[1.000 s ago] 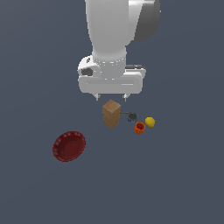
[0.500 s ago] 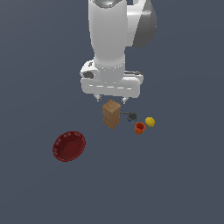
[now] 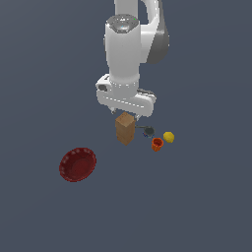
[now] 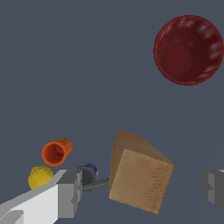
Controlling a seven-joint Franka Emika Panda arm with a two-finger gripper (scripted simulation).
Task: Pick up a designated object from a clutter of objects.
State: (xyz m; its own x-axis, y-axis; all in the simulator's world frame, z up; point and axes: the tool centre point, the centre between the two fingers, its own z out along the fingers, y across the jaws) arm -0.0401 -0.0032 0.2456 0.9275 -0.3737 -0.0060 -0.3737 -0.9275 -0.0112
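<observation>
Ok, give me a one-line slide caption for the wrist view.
Open hand straddling the tall brown box, with orange cup, yellow ball and red fluted bowl nearby.

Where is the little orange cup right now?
In the exterior view, the small orange cup sits to the right of the tall brown box, just below the small dark tool and next to the yellow ball.

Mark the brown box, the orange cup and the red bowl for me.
brown box (image 4: 139,180), wrist view, on its top face.
orange cup (image 3: 157,144), exterior view, on its side wall.
red bowl (image 3: 77,164), exterior view, on its inside.
</observation>
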